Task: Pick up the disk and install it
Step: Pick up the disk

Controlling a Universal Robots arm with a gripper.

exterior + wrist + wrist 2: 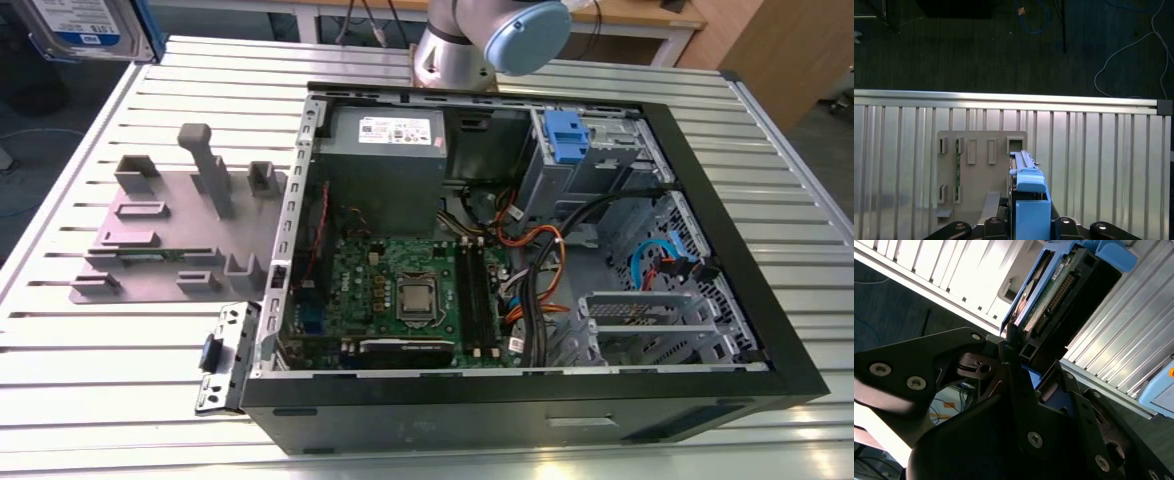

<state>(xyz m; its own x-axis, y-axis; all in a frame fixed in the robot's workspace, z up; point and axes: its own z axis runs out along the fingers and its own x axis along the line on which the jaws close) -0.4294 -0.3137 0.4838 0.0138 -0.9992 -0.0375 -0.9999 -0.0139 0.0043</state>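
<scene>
In the exterior view you'll find the disk (88, 25) at eleven o'clock, held in the air off the table (80, 350). The grey stand (174, 235) sits at nine o'clock, and the open computer case (534, 250) runs from centre to three o'clock. In both wrist views your gripper (1034, 360) is clamped on the disk, above the grey stand

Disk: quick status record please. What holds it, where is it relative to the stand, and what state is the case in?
disk: silver drive in a blue frame, held up off the table
claw: shut on the disk
beneath: grey stand on the slatted table, apart from the disk
case: lying on its side, open, disk not yet installed
</scene>
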